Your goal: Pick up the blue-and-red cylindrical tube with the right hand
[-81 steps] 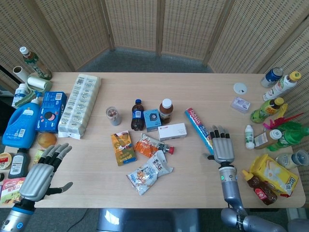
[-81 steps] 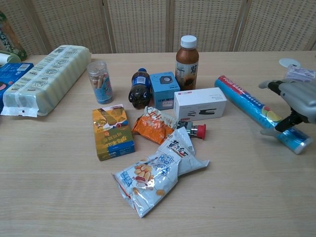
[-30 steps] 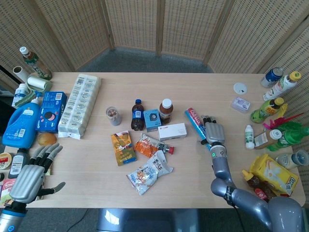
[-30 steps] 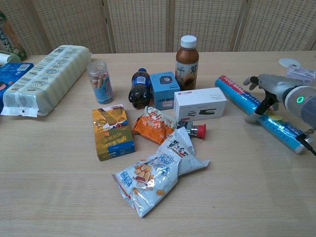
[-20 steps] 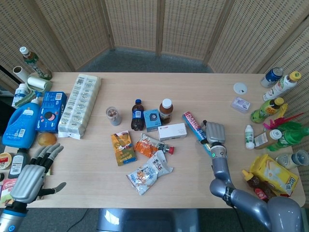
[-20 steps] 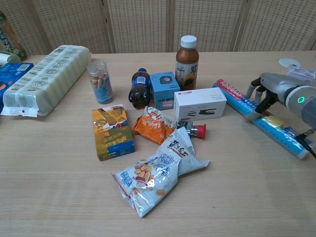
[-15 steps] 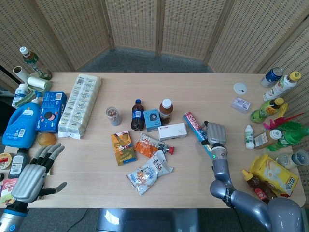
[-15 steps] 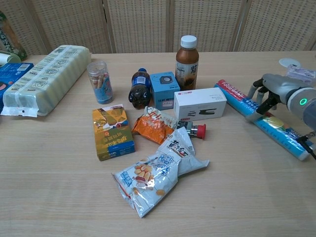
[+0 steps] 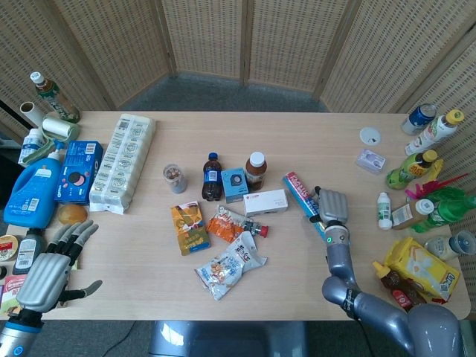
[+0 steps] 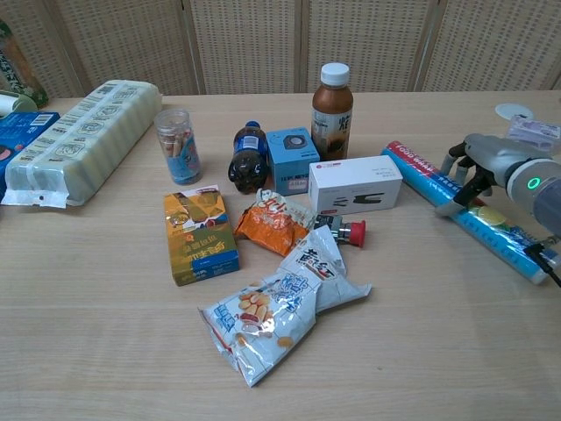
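Note:
The blue-and-red cylindrical tube [image 10: 419, 171] lies flat on the table, running diagonally from its red end near the white box towards the right front; its red end also shows in the head view [image 9: 294, 184]. My right hand [image 10: 487, 163] sits over the tube's middle and grips it, fingers curled over the far side and thumb against the near side. In the head view the right hand [image 9: 332, 204] covers the tube's lower half. My left hand [image 9: 46, 272] hovers at the table's near left corner, fingers spread and holding nothing.
A white box [image 10: 355, 184] and a brown drink bottle [image 10: 332, 98] stand just left of the tube. Snack bags [image 10: 280, 303] lie in the middle. Bottles [image 9: 416, 169] and a yellow bag [image 9: 425, 269] crowd the right edge, with a small white bottle [image 9: 384, 210] close to the hand.
My right hand has moved forward onto the tube and curled its fingers around it. The tube has shifted slightly. The left hand has moved a little, still spread.

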Action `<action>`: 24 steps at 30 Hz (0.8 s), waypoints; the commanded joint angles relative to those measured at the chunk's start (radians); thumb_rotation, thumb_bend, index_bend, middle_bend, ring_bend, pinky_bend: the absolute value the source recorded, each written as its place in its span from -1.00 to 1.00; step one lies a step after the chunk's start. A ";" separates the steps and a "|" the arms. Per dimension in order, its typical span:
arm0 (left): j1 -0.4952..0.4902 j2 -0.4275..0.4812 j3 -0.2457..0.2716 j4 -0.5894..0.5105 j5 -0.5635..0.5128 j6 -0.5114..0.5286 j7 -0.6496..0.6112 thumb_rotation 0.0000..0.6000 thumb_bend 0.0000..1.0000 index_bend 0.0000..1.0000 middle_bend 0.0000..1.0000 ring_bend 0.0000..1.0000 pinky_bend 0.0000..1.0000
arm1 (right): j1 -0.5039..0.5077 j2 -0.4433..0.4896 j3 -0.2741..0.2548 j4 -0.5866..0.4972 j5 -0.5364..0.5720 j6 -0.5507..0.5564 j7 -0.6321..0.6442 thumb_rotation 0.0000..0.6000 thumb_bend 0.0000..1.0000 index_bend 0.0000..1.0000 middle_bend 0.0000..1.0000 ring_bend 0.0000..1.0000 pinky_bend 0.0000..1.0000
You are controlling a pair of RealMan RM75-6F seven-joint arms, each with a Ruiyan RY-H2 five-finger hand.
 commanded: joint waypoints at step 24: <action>-0.003 -0.019 0.003 0.020 0.009 -0.007 -0.020 1.00 -0.56 -0.90 -0.96 -1.00 -1.00 | -0.096 0.261 0.052 -0.427 -0.118 0.241 0.048 1.00 -0.35 0.47 1.00 0.89 1.00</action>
